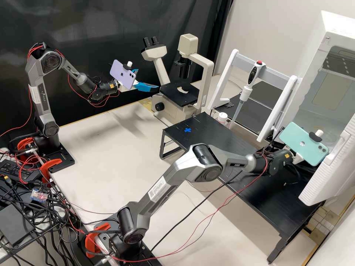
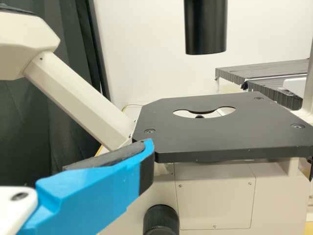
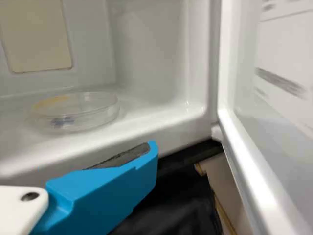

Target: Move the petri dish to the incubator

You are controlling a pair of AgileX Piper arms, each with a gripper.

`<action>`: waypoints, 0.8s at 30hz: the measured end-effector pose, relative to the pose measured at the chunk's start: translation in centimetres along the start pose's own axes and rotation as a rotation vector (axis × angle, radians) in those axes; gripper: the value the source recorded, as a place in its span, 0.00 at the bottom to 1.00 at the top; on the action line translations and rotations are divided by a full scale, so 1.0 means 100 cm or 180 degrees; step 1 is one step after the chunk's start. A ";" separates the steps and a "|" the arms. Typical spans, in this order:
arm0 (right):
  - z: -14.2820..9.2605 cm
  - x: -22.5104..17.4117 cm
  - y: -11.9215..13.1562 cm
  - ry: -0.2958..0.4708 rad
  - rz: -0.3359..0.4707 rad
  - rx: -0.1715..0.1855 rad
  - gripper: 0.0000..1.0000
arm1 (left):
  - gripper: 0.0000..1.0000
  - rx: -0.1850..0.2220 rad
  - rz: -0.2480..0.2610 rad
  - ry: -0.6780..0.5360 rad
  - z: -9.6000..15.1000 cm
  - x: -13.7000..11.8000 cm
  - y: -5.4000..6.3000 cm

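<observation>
The petri dish (image 3: 78,111), one in number, lies flat on the incubator's (image 1: 338,31) pale floor, close to the front lip, so it has the whole base under it. The incubator is at the upper right of the high view, its one door (image 1: 331,177) swung wide, which leaves the mouth free for an arm to come in and out. The right hand (image 3: 153,149) is at that mouth, its fingers parted and holding nothing; the dish sits apart from it, farther in. I take the placing to be done. What remains is probably to draw back clear of the door; a low or sideways exit could knock the lip or door edge.

The left hand (image 1: 148,79), upper middle of the high view, is spread and unladen, beside the one microscope (image 1: 188,45), whose stage (image 2: 220,142) lies level ahead of it. Its pose suggests it is parked out of the way. I count two arms, two phones, purple (image 1: 123,74) and mint (image 1: 305,144), one on each wrist, and one pipette (image 1: 252,74) hung upright above the black counter (image 1: 229,142).
</observation>
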 end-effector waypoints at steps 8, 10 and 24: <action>0.000 -0.082 0.001 0.0275 0.0192 -0.0051 1.00 | 1.00 0.0000 0.0000 0.0000 0.000 0.000 0.000; -0.003 -0.107 -0.003 0.0393 0.0236 -0.0055 1.00 | 1.00 0.0000 0.0000 0.0000 0.000 0.000 0.000; -0.052 -0.273 -0.053 0.1019 0.0364 0.0048 1.00 | 1.00 0.0000 0.0000 0.0000 0.000 0.000 0.000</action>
